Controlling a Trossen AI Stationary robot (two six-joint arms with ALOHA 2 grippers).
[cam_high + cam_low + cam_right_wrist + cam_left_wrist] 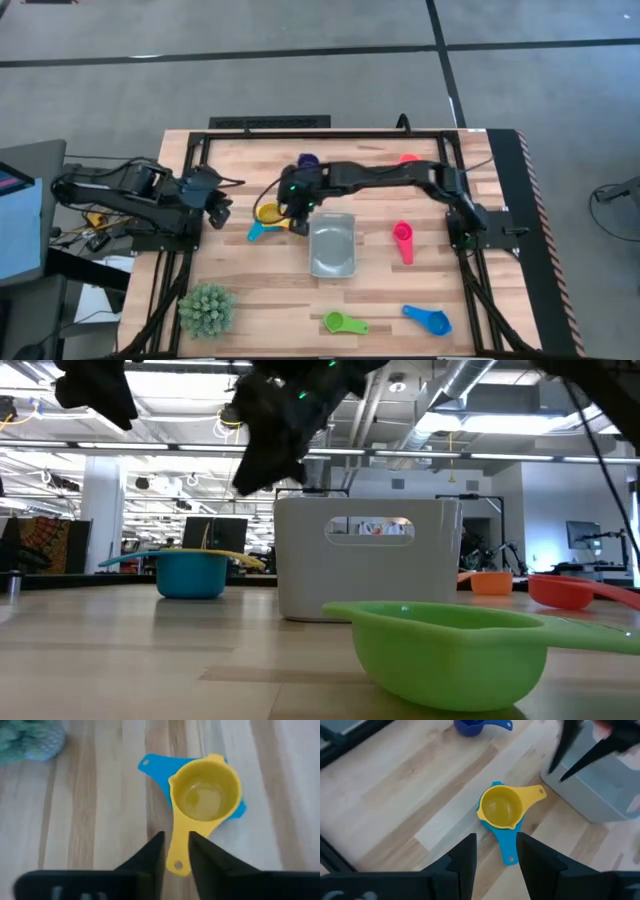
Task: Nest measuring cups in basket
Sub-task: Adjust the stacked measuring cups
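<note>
The yellow cup [268, 212] sits nested in the teal cup [257, 232] on the table, left of the pale grey basket [332, 244]. My right gripper [292, 208] hovers above them, open. In the right wrist view its fingers [156, 851] frame the yellow handle [176, 856] without touching it. In the low view the right gripper [268, 450] stands well above the teal cup [190, 574]. My left gripper [220, 208] waits open to the left of the cups, and its wrist view shows the yellow cup [500, 807] ahead. The purple [308, 160], orange [408, 158], pink [402, 240], green [345, 322] and blue [428, 319] cups lie apart.
A spiky green plant ball [207, 308] sits at the near left corner. The basket [365, 555] stands mid-table, holding nothing that I can see. A black frame [320, 133] borders the far edge and both sides. Bare wood lies between the basket and the near cups.
</note>
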